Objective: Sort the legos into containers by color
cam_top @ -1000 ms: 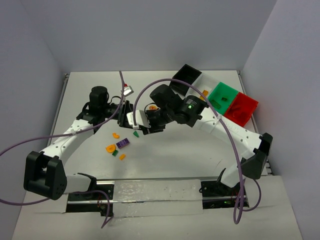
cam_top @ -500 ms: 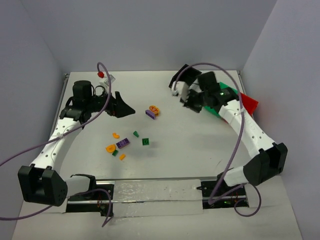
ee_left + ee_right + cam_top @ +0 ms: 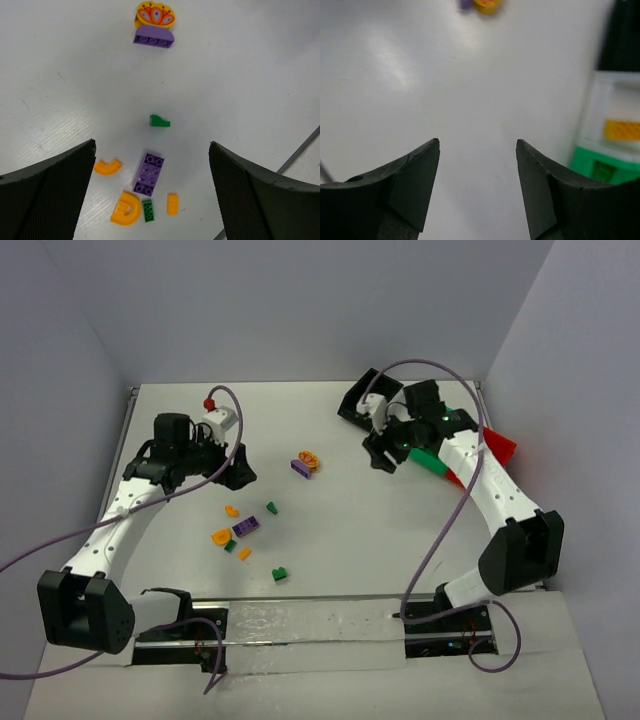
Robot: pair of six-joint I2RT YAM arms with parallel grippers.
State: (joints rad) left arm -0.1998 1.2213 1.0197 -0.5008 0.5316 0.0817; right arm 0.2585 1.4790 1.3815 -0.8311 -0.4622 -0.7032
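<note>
Left gripper (image 3: 151,145) spread wide, right gripper (image 3: 478,142) parted, empty, legos (image 3: 246,528) on white table (image 3: 400,530), grey walls (image 3: 300,310)

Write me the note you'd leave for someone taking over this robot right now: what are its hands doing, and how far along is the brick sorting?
Left hand: open, empty, hovering by the loose cluster.
Right hand: open, empty, near the bins.
Bins: black bin, white bin, green bin and red bin, in a row at the far right.
Done: an orange piece lies in the white bin; something green, blurred, sits in the green bin.
Left: about nine loose pieces on the table, including the purple brick, green slope and orange-and-purple pair.
</note>
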